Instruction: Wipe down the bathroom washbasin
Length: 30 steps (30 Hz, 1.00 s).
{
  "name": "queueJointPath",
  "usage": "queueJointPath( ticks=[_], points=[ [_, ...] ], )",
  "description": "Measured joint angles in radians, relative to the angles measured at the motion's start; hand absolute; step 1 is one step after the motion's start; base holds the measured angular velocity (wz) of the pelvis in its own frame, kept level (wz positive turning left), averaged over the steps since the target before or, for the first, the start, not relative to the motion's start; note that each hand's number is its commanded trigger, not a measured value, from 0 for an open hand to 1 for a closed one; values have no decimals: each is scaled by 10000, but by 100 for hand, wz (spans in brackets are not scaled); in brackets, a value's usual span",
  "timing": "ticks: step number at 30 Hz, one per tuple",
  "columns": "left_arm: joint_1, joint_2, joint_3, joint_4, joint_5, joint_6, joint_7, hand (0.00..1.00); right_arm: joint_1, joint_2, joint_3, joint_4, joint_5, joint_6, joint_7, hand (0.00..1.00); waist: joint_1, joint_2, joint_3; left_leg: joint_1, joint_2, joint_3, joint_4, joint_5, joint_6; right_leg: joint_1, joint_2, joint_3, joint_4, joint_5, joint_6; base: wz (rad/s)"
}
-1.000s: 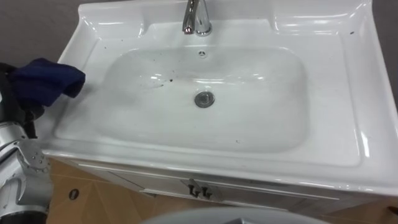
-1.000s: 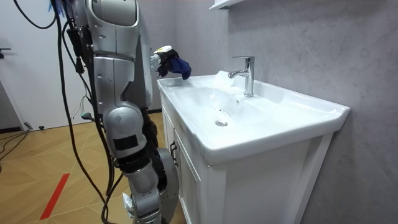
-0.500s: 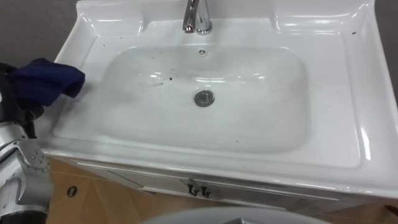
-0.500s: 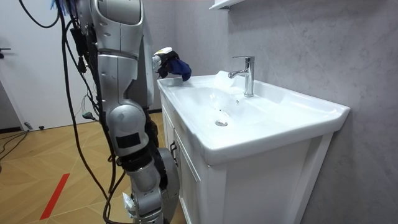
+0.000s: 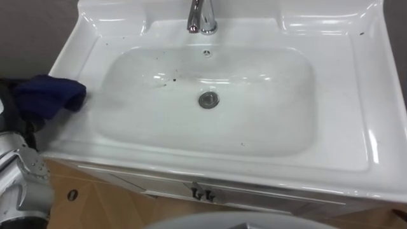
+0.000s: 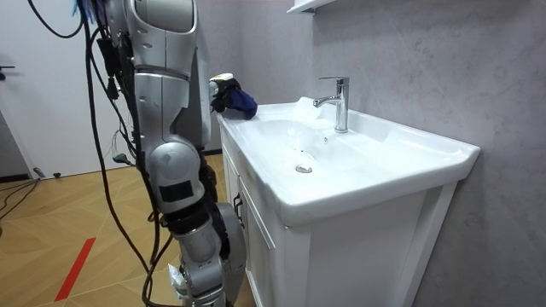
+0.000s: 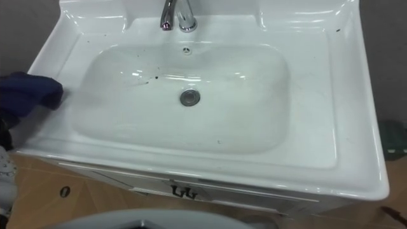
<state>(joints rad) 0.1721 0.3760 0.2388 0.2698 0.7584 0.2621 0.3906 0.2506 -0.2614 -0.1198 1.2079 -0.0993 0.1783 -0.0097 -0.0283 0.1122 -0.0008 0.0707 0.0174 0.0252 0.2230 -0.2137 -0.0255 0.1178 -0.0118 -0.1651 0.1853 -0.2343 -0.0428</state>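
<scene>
A white basin (image 5: 346, 95) lies below me, with a chrome tap (image 5: 201, 16) at the back and a round drain (image 5: 208, 100) in the bowl. Dark specks (image 5: 172, 79) mark the bowl's far left slope. A dark blue cloth (image 5: 49, 95) is bunched in my left hand (image 6: 219, 90), which is shut on it. Cloth and hand sit at the basin's left rim, about level with its edge. Most of the hand is hidden behind the cloth in the eye views.
The basin sits on a white cabinet (image 6: 341, 256) with two small dark door handles (image 5: 203, 194) at the front. A grey wall (image 6: 426, 60) rises behind the tap. I stand on the wooden floor (image 6: 77, 230) at the basin's left front corner.
My left hand with the blue cloth has come down and drawn back a little towards the basin's left edge. The basin itself is unchanged.
</scene>
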Motion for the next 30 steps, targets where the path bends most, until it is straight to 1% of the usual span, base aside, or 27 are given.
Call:
queueJointPath(
  ticks=[5, 8, 11, 20, 23, 27, 30],
  points=[
    [-6, 1, 0, -3, 1, -22, -65, 0, 1, 0, 3, -49, 170, -28, 42, 0, -45, 16, 7, 14, -5, 23, -2, 0, 0, 5, -8, 13, 2, 1, 1, 0],
    [-13, 0, 0, -3, 3, -22, -65, 0, 2, 0, 1, -16, 110, -27, 72, 0, -209, 76, 2, 14, -9, 30, -1, 0, 0, 28, -18, -16, -9, -4, 10, 3],
    [-59, 0, 1, -9, 3, -22, -65, 0, 39, 0, -1, -6, 114, -17, 23, 0, -254, 135, 8, 28, -9, 48, -1, 0, 0, 37, -22, -10, 1, -5, 10, 0],
    [-247, 0, 1, -41, 2, -49, 20, 0, 119, -17, 1, -7, 155, -31, -94, 0, -255, 121, 21, 71, -11, 59, -7, 0, 0, 69, -26, -4, 9, -8, 16, 0],
    [-257, -1, 1, -41, -11, -154, 202, 0, 77, -21, 2, 22, 163, -53, -92, 0, -247, 111, 28, 78, -13, 57, -12, 0, 0, 77, -24, -10, 15, -8, 16, 0],
    [-267, -1, 1, -41, -17, -328, 239, 0, 44, -21, 1, 34, 160, -127, -91, 0, -248, 93, 41, 75, -15, 53, -11, 0, 0, 76, -24, -12, 7, -9, 17, 0],
    [-282, -1, 0, -50, -337, -502, 339, 0, 43, -4, 10, -3, 151, -156, -117, 0, -249, 86, 50, 48, -30, 30, -5, 0, 1, 57, -22, -61, 5, -17, 31, 2]
  ],
)
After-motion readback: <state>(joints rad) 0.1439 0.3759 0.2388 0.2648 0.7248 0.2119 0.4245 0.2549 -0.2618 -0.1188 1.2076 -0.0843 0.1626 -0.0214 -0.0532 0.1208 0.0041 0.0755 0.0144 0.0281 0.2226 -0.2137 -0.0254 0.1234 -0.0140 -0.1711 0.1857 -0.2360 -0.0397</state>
